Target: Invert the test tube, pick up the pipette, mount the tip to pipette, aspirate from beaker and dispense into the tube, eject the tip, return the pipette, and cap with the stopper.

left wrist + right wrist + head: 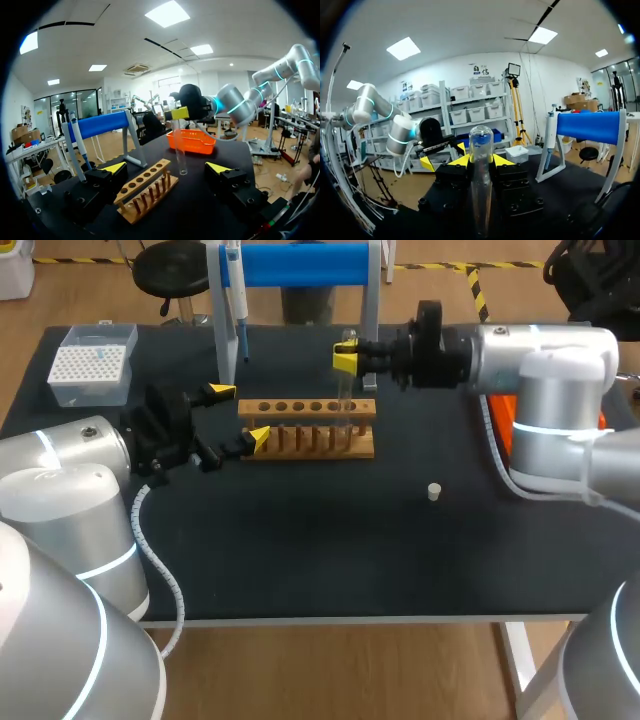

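Right hand grips the clear test tube upside down by the wooden rack (rear middle of the tabletop); left hand gapes open.

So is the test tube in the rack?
Out: the right arm's fingers grip the test tube upside down, its lower end free of the rack.

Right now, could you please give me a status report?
Right hand shut on tube, by rack. Left hand open, astride rack's end. Stopper loose on table. Nothing seen blocking.
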Action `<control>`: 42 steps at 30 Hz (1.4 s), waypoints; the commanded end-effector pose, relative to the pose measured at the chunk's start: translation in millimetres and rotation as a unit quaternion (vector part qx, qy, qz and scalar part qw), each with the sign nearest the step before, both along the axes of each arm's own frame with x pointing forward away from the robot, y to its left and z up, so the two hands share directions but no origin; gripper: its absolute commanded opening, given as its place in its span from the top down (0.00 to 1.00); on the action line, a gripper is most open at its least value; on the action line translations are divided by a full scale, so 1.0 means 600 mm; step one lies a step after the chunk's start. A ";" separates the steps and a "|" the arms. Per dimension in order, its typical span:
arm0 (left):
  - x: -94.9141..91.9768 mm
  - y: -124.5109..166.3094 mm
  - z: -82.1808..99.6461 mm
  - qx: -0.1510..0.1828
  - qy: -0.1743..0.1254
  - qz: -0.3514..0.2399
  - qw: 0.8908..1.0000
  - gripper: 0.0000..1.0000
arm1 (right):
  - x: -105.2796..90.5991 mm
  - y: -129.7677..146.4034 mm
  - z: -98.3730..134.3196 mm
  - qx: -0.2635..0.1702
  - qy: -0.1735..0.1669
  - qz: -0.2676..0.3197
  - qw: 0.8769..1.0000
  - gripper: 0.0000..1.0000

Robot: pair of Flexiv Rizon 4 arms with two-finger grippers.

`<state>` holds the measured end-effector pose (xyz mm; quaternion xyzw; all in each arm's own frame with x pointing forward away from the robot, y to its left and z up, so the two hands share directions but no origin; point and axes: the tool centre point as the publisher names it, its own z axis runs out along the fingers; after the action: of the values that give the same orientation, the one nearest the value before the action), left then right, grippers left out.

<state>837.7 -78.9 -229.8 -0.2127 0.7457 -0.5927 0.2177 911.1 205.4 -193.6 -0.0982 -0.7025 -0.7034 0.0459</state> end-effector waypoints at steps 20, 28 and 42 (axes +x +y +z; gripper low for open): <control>-0.002 0.000 -0.002 -0.001 -0.002 0.002 1.000 0.00 | 0.016 -0.012 0.000 -0.020 0.552 -0.008 0.833 1.00; -0.002 0.000 -0.002 -0.001 -0.002 0.002 1.000 0.00 | 0.017 -0.016 -0.009 -0.042 0.644 0.015 0.763 1.00; -0.002 0.000 -0.002 -0.001 -0.002 0.002 1.000 0.00 | 0.000 -0.018 -0.013 -0.043 0.673 0.045 0.737 1.00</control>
<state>837.7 -78.9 -229.8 -0.2127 0.7457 -0.5927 0.2177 906.4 197.2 -198.9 -0.5173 -0.5269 -0.4526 0.4999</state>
